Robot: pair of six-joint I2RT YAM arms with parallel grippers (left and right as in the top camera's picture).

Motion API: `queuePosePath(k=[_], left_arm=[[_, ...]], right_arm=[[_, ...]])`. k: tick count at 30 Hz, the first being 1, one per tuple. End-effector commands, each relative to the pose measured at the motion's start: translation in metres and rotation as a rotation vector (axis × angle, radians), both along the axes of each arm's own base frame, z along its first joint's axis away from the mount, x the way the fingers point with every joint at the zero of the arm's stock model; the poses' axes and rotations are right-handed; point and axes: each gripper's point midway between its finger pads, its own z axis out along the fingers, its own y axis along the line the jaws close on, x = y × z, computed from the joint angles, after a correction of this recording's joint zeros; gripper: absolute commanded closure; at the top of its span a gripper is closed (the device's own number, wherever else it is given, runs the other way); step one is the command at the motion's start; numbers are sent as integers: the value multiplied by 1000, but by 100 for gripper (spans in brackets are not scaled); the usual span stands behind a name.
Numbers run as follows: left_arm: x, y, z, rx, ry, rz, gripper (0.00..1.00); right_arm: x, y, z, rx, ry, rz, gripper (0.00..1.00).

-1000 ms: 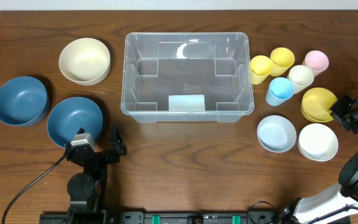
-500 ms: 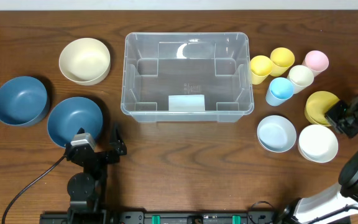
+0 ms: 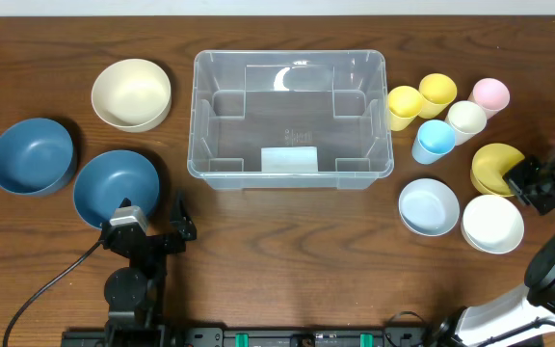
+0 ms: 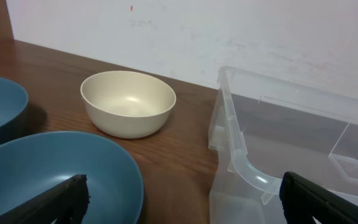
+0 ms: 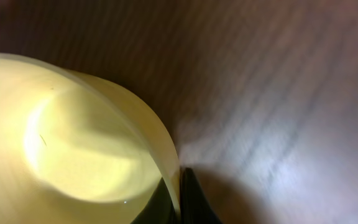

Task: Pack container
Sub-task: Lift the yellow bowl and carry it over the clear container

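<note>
The clear container [image 3: 197,116] stands empty at the table's middle back, and its near corner shows in the left wrist view [image 4: 241,155]. At the right edge, my right gripper [image 3: 525,181] is shut on the rim of a yellow bowl [image 3: 494,164]. In the right wrist view the thin wall of the yellow bowl [image 5: 73,137] is pinched between the right gripper's [image 5: 179,196] two dark fingers. My left gripper [image 3: 157,225] stands open and empty at the front left, just right of a blue bowl [image 3: 114,183]. The left gripper [image 4: 182,199] faces the gap between that blue bowl [image 4: 55,174] and the container.
A second blue bowl [image 3: 32,154] and a cream bowl [image 3: 131,93] lie left of the container. To its right stand several small cups [image 3: 436,140]. In front of them sit a light blue bowl [image 3: 429,206] and a white bowl [image 3: 493,222].
The right gripper has closed onto the yellow bowl's rim, and the bowl has tilted and shifted slightly. The left arm has not moved.
</note>
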Motion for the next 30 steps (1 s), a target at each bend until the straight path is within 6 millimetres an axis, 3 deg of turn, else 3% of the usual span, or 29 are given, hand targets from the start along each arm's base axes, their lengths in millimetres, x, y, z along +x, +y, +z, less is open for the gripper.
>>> queuePosePath(k=[1,8,12,19,23,26,30], left_arm=[[0,1,-19,-7,47,7,2],[0,1,-19,-7,47,7,2],[0,1,-19,-7,47,7,2],[0,1,-19,-7,47,7,2],[0,1,-19,-7,47,7,2],[0,1,-19,-7,47,7,2],[0,1,-19,-7,47,7,2]], right_arm=[[13,-14,45,-29,-91,-54,99],[11,-19,130,-78,-182,-45,99],[27,11,175,-50,-334,122,99],[53,110,251,-2,-552,452,99],[67,196,292,-16,-636,695,99],[68,249,309,-80,-664,831,98],[67,307,313,-186,-678,962,98]])
